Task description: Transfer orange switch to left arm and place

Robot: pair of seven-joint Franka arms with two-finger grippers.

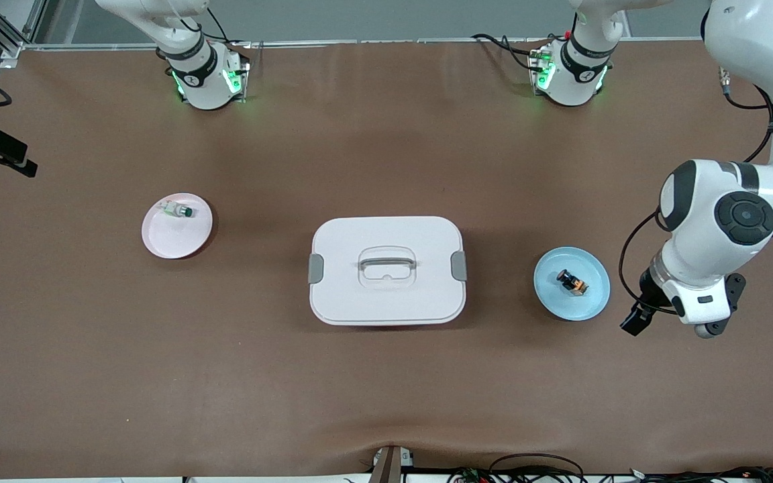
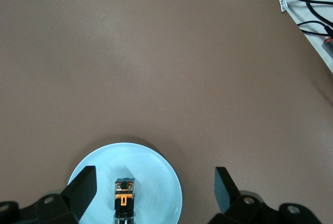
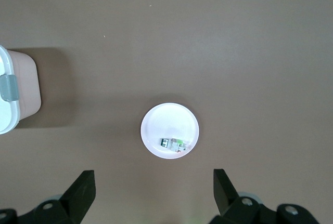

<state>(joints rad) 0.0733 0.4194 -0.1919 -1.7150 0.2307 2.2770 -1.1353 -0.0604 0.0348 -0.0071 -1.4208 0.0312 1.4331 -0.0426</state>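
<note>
The orange switch [image 1: 572, 282] lies on its side on a small blue plate [image 1: 554, 295], beside the box toward the left arm's end of the table. My left gripper [image 1: 698, 314] hangs over the table just past that plate. In the left wrist view the gripper [image 2: 155, 178] is open and empty above the switch [image 2: 125, 200] and plate [image 2: 151, 167]. The box [image 1: 386, 302] is white, lidded, with grey clips, at mid-table. My right gripper [image 3: 155, 180] is open and empty, high over the table near a pink plate [image 3: 156, 125]; its fingers show at the left edge of the front view.
The pink plate [image 1: 168, 238] toward the right arm's end holds a clear part with a green cap [image 1: 177, 210], also seen in the right wrist view [image 3: 174, 144]. The box's end [image 3: 8, 94] shows there too. Cables [image 2: 307, 5] lie off the table's edge.
</note>
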